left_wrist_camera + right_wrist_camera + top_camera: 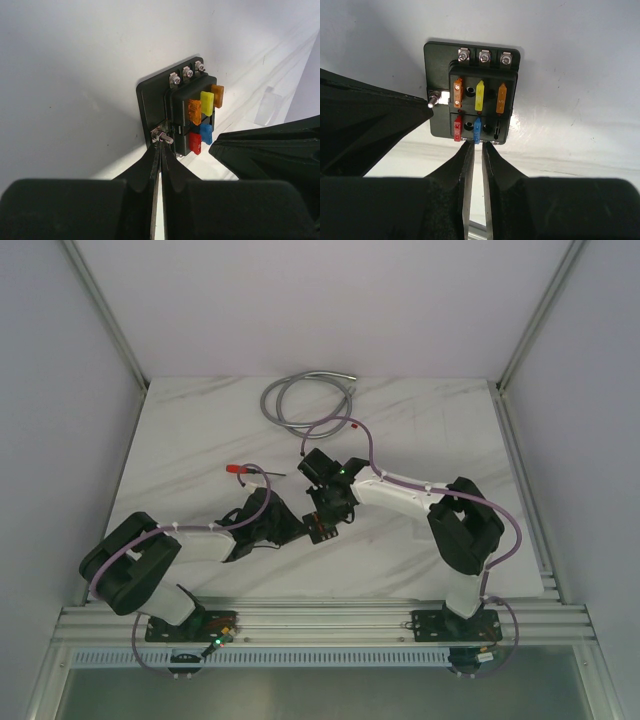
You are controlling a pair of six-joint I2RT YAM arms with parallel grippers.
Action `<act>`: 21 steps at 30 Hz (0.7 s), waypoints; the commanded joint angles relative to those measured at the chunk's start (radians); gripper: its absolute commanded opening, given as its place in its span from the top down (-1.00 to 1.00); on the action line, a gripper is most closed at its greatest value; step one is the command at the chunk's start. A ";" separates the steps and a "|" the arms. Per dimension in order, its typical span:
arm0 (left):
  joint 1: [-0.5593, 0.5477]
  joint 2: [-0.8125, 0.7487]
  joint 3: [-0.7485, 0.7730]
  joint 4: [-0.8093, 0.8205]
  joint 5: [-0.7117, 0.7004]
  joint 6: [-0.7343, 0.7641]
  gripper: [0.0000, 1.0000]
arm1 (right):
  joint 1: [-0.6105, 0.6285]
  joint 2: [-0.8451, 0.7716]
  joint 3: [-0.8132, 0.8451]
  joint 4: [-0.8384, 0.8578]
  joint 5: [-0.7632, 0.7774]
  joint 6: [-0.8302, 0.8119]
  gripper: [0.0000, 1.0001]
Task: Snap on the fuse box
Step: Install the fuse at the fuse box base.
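Observation:
The fuse box (322,527) is a small black block lying flat on the white table between my two grippers. In the left wrist view the fuse box (192,112) shows orange, yellow, blue and red fuses and three screws on its far edge. My left gripper (161,143) is shut, its tips touching the metal stud (163,136) on the box's side. In the right wrist view the fuse box (476,95) lies just beyond my right gripper (476,145), which is closing, with a narrow gap still between the fingers, tips against the box's near edge below the blue fuse.
A red-handled tool (240,469) lies left of the box. A grey cable coil (300,398) lies at the back of the table. A faint clear piece (266,106) stands beyond the box in the left wrist view. Metal rails edge the table.

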 commanded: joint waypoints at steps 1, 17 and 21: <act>-0.004 0.011 0.003 -0.003 -0.013 -0.015 0.74 | -0.001 0.016 -0.005 0.002 0.011 0.013 0.63; -0.011 0.028 0.004 0.012 -0.009 -0.021 0.75 | 0.004 0.104 -0.029 -0.027 -0.027 -0.007 1.00; -0.015 0.034 0.005 0.018 -0.010 -0.025 0.75 | 0.011 0.146 -0.037 -0.043 -0.005 -0.013 1.00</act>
